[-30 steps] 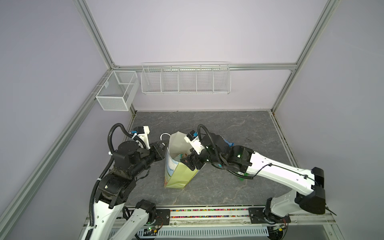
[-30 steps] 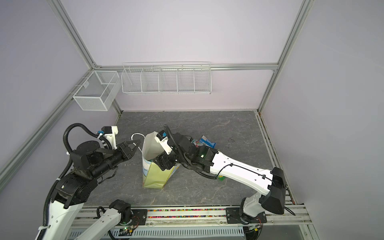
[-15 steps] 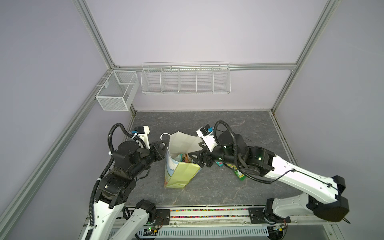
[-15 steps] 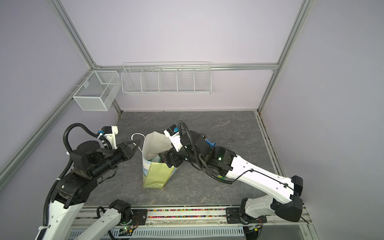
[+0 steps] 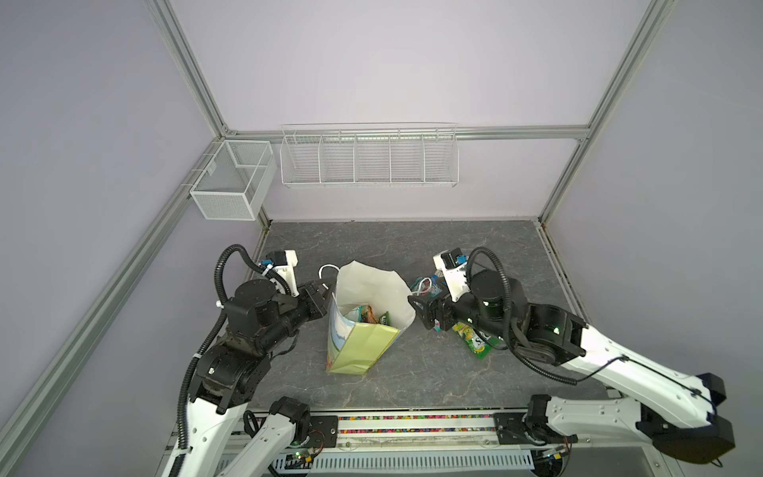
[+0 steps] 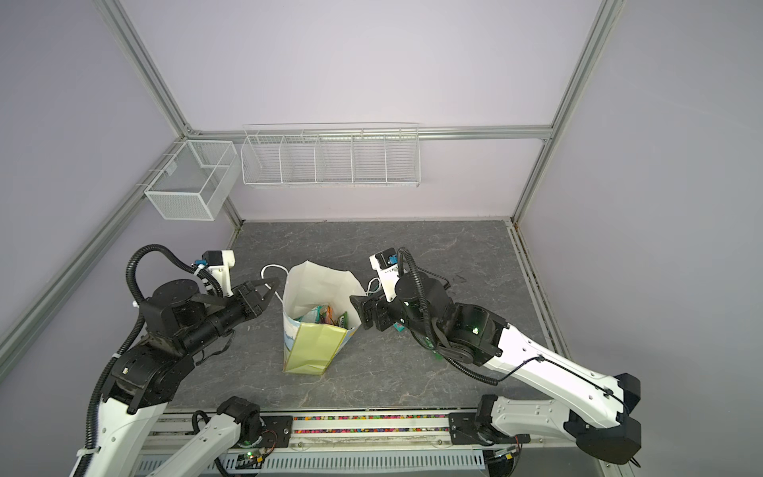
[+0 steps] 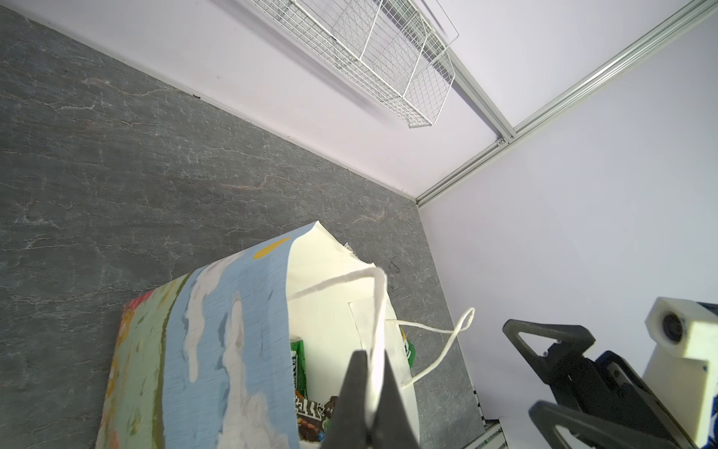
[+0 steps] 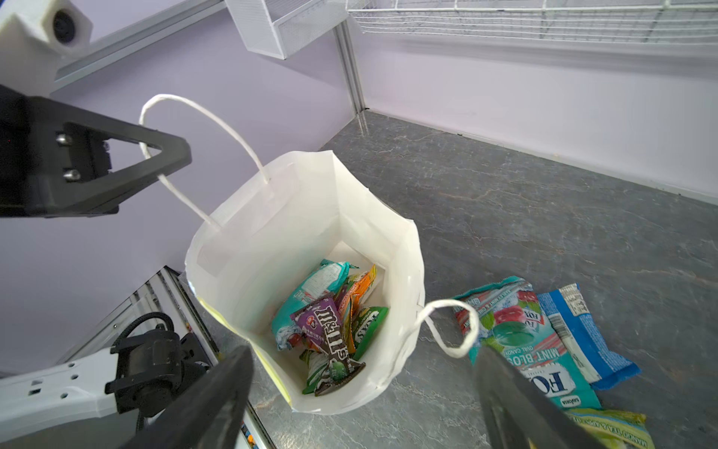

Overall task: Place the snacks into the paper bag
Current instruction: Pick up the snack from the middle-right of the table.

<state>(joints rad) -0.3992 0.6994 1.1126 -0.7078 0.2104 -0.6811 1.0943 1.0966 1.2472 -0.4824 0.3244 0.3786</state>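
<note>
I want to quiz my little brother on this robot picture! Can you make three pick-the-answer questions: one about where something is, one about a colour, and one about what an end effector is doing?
1. Where is the blue packet?
A) on the table beside the paper bag
B) inside the bag
C) balanced on the bag's rim

2. What colour is the bag's side panel?
A) red
B) black
C) yellow-green

3. What is the left end effector doing?
A) wide open and empty
B) shut on the bag's cord handle
C) holding a snack

Answers:
1 A: it lies on the grey table next to the teal packet.
2 C: the panel is pale yellow-green.
3 B: its jaws pinch the white cord.
</note>
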